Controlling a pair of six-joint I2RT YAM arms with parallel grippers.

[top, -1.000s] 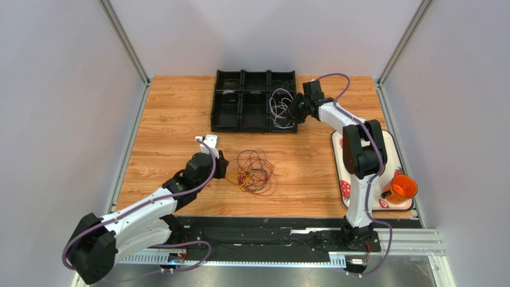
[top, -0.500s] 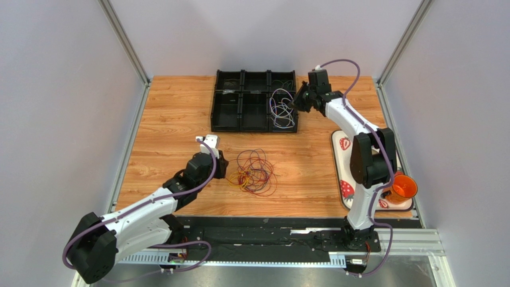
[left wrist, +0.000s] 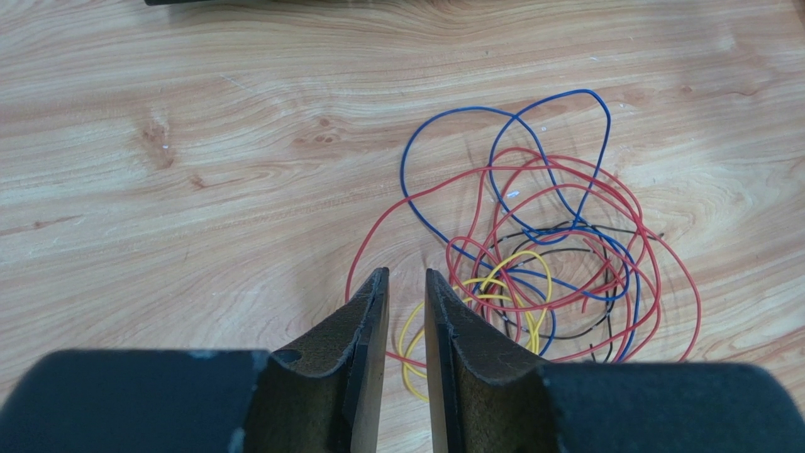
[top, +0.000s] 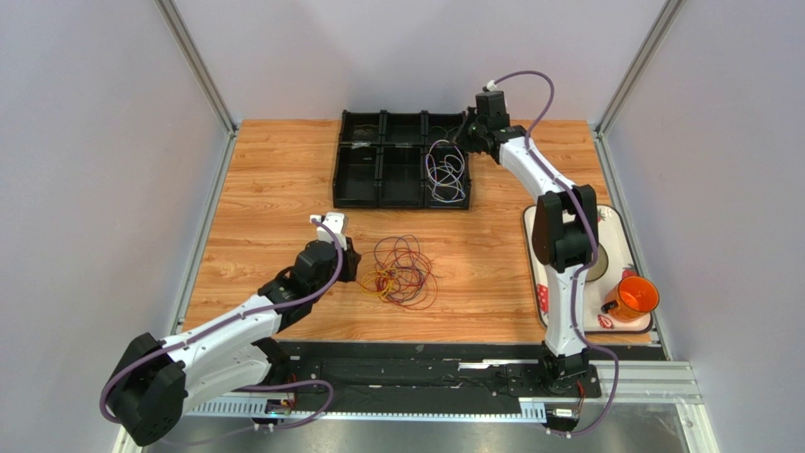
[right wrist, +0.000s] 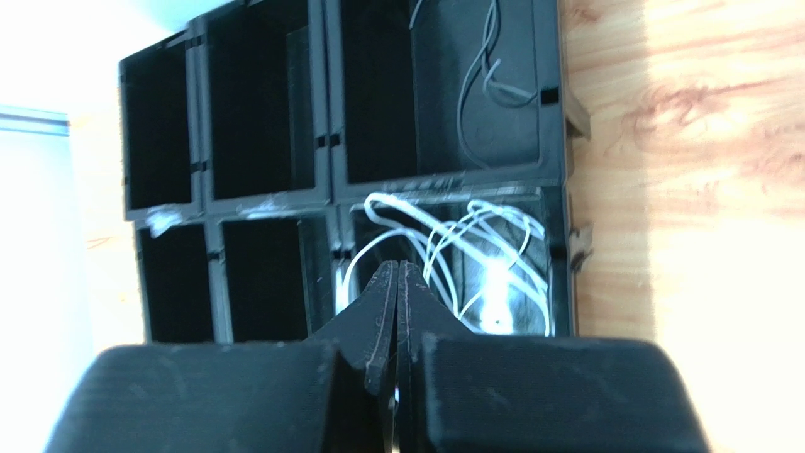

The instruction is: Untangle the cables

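Note:
A tangle of red, blue, yellow and dark cables (top: 404,274) (left wrist: 539,255) lies on the wooden table. My left gripper (top: 351,260) (left wrist: 406,276) hovers at the tangle's left edge, its jaws a narrow gap apart; a red and a yellow loop show through the gap, unclamped. White cables (top: 444,170) (right wrist: 472,245) lie coiled in the near right compartment of the black tray (top: 337,160) (right wrist: 326,198). My right gripper (top: 470,142) (right wrist: 397,269) is raised over the tray's right side with its jaws pressed together and nothing between them.
A thin grey wire (right wrist: 482,75) lies in the tray's far right compartment. An orange cup (top: 638,297) stands on a white patterned mat (top: 548,297) at the table's right edge. Metal frame posts border the table on both sides.
My right gripper has shut and risen from the compartment with the white cables toward the tray's far right corner. The white cables stay in the tray. The left arm has not moved.

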